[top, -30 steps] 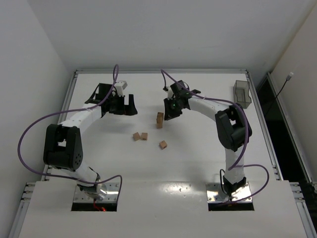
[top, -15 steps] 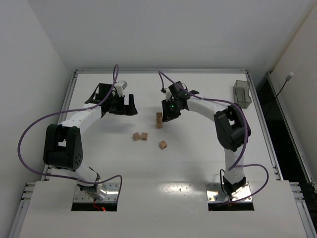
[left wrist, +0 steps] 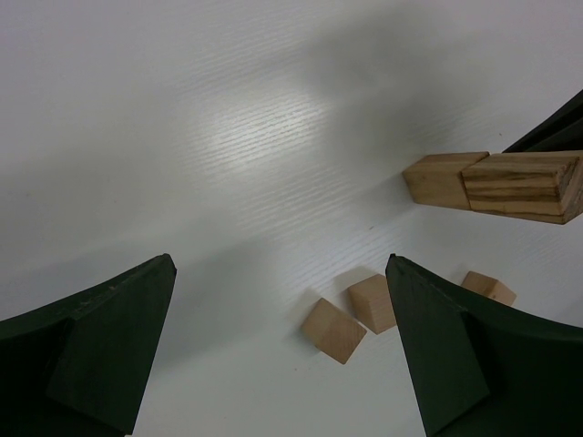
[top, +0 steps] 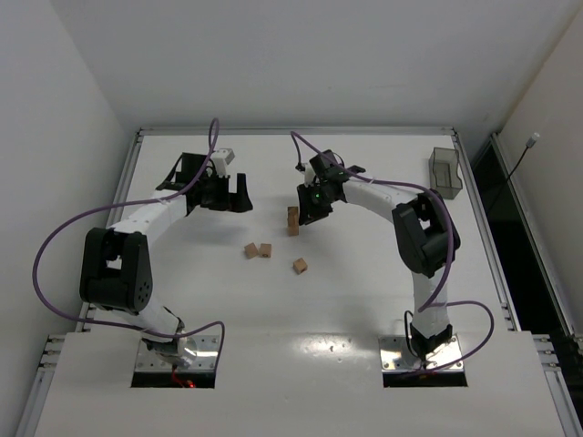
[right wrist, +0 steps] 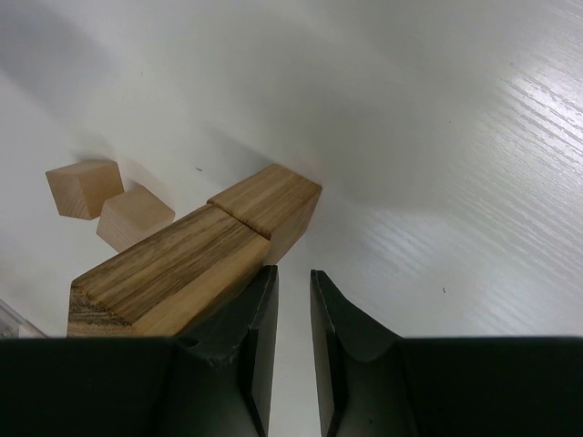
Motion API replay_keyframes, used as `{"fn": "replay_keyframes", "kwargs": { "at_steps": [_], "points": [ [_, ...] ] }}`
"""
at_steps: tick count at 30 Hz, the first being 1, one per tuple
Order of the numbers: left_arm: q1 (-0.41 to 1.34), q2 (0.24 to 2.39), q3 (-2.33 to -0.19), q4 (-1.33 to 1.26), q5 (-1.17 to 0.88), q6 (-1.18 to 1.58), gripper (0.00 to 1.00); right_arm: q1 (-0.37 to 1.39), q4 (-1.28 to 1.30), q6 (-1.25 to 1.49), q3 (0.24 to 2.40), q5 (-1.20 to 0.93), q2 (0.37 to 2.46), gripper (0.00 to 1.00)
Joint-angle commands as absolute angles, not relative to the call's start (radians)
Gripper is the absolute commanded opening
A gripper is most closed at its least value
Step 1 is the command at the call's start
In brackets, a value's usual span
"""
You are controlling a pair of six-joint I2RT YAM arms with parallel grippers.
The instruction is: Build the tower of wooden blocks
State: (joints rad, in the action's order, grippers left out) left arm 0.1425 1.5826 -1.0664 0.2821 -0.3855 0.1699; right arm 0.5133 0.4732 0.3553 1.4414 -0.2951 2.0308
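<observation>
The tower (top: 293, 219) is a short column of tan wood blocks near the table's middle. It also shows in the left wrist view (left wrist: 492, 182) and the right wrist view (right wrist: 200, 255). Two loose cubes (top: 250, 250) (top: 265, 249) lie side by side in front of it, and a third cube (top: 300, 265) lies to their right. My right gripper (top: 308, 211) (right wrist: 293, 271) is just right of the tower, nearly shut and empty, with its left finger against the tower's side. My left gripper (top: 228, 202) (left wrist: 278, 264) is wide open and empty, left of the tower.
A translucent grey bin (top: 444, 171) stands at the table's far right edge. The two cubes (left wrist: 334, 330) (left wrist: 373, 302) show between my left fingers, below them. White walls surround the table.
My right gripper has shifted slightly left, closer against the tower. The left arm and the loose cubes have not moved.
</observation>
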Motion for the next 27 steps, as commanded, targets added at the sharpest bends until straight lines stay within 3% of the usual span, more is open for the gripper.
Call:
{"fn": "replay_keyframes", "kwargs": {
  "at_steps": [1,27],
  "points": [
    [0.149,1.585,-1.086,0.258,-0.399,0.167,0.99,0.518,0.466,0.353,1.48,-0.307,2.034,0.18],
    [0.149,1.575,-1.086,0.258,-0.399,0.167,0.99,0.519,0.448,0.362,1.45,-0.262,2.005,0.18]
  ]
}}
